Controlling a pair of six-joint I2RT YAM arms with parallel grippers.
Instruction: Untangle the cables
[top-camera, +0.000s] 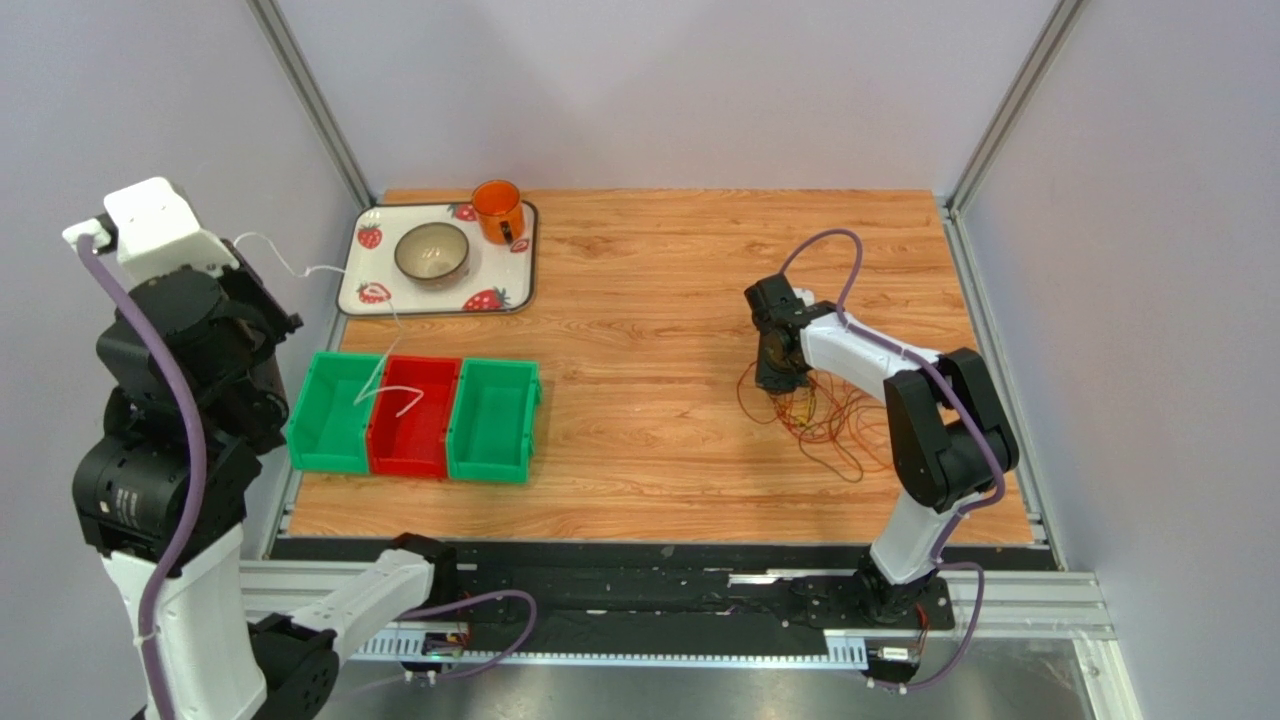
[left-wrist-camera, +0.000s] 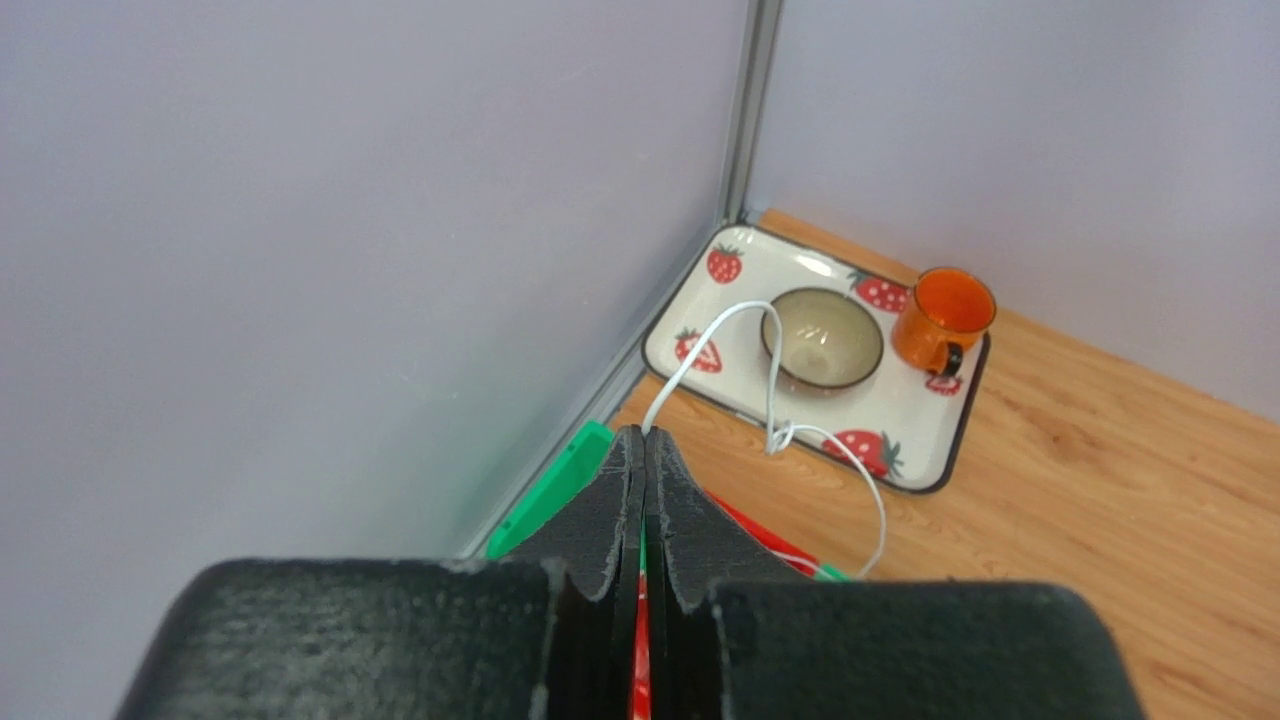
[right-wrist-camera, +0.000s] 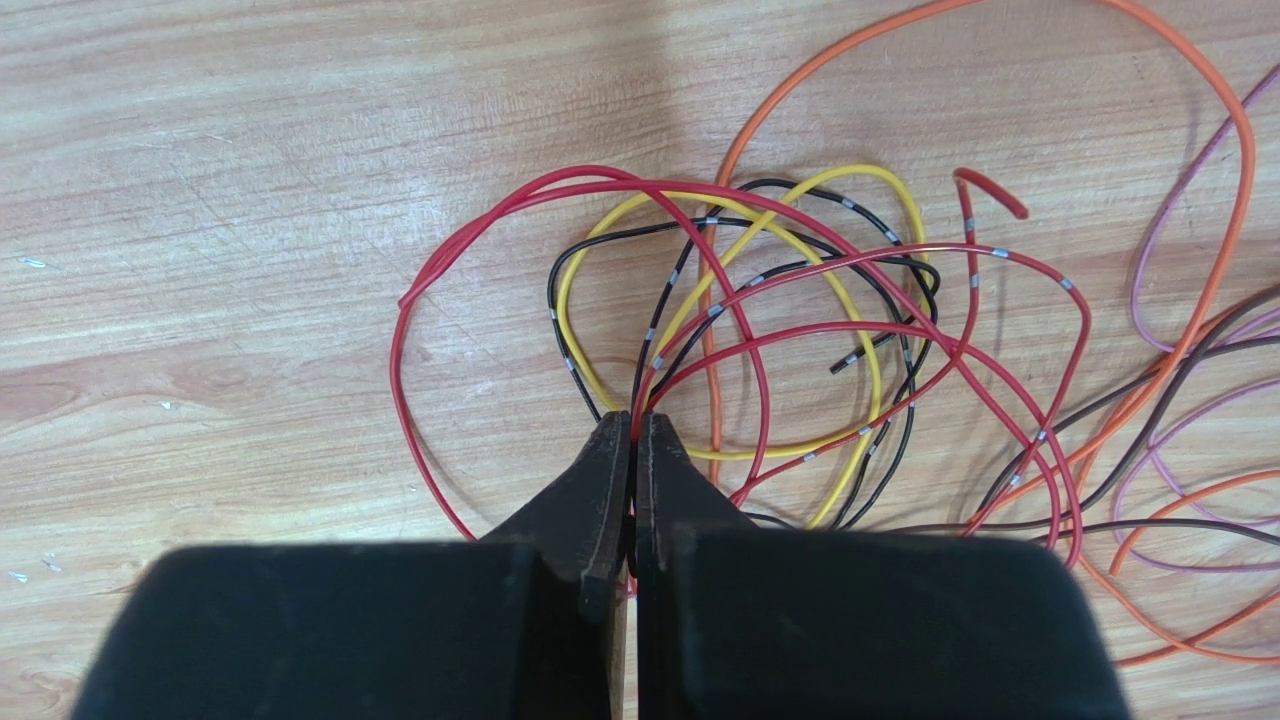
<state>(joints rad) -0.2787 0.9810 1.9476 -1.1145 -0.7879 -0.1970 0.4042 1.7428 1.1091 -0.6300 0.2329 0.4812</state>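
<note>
Wood-grain laminate covers the table, where the tangled cables lie near the right edge. They are thin, glossy loops of red, yellow, black, orange, brown and lilac. They cross so thickly that single strands are hard to follow, and several run out of the right wrist view. The right gripper has its matte black fingers pressed together at the knot's near side, where red and black strands meet; which strand is pinched cannot be made out. The left gripper, high beside the left edge, is clamped on one end of a white cable. That cable curls over the strawberry-print tray in the far left corner, beside a round bowl and an orange mug. Its lower run drops behind the fingers, toward the plastic bins.
</note>
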